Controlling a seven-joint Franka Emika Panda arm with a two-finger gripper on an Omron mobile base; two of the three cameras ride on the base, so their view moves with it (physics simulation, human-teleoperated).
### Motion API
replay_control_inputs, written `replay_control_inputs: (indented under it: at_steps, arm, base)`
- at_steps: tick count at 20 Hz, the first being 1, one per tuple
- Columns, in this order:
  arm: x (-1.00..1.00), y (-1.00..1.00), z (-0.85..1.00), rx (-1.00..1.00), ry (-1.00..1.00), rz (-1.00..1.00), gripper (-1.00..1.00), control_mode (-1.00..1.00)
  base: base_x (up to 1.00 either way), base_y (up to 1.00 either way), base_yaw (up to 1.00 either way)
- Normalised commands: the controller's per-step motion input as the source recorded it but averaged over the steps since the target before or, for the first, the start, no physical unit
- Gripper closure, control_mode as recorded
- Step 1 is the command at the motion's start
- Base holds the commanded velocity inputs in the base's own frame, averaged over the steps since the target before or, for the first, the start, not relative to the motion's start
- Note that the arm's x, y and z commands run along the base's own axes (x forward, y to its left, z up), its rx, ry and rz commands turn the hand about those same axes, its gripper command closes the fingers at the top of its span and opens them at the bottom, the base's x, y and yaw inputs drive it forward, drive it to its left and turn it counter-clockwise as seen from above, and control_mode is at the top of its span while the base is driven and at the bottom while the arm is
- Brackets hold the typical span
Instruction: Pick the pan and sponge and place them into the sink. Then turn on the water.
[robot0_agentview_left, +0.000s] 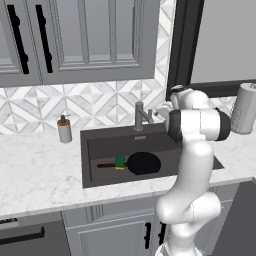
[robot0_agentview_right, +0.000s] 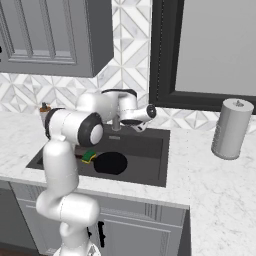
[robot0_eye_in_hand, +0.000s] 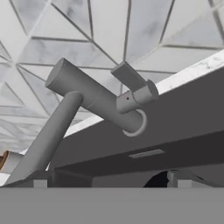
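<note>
Round black frying pan and green-yellow sponge sit in the dark grey sink. Gripper empty, fingers spread; grey metal faucet lever just ahead. Risk: fingers slide past the lever, no water.

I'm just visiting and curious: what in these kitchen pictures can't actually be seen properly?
- The sink's right part, left base view: behind the arm.
- The pan's handle, right base view: behind the arm.
- The jaws' gap, hand view: cut off by the bottom edge.
- The faucet's spout end, hand view: past the lower left.
</note>
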Motion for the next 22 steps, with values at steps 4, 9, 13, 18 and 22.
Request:
replay_control_inputs:
  at_steps: [4, 9, 13, 18, 22]
  arm:
    - [0.31, 0.01, -0.18, 0.00, 0.00, 0.00, -1.00, -1.00]
    - [0.35, 0.00, -0.19, 0.00, 0.00, 0.00, -1.00, -1.00]
    - [0.36, 0.00, -0.13, 0.00, 0.00, 0.00, -1.00, -1.00]
    - [0.32, 0.00, -0.10, 0.00, 0.00, 0.00, -1.00, -1.00]
    - [0.29, 0.00, -0.14, 0.00, 0.00, 0.00, -1.00, -1.00]
  base:
    - [0.00, 0.00, 0.00]
    - [0.00, 0.00, 0.00]
    - [0.00, 0.00, 0.00]
    - [0.00, 0.00, 0.00]
    - [0.00, 0.00, 0.00]
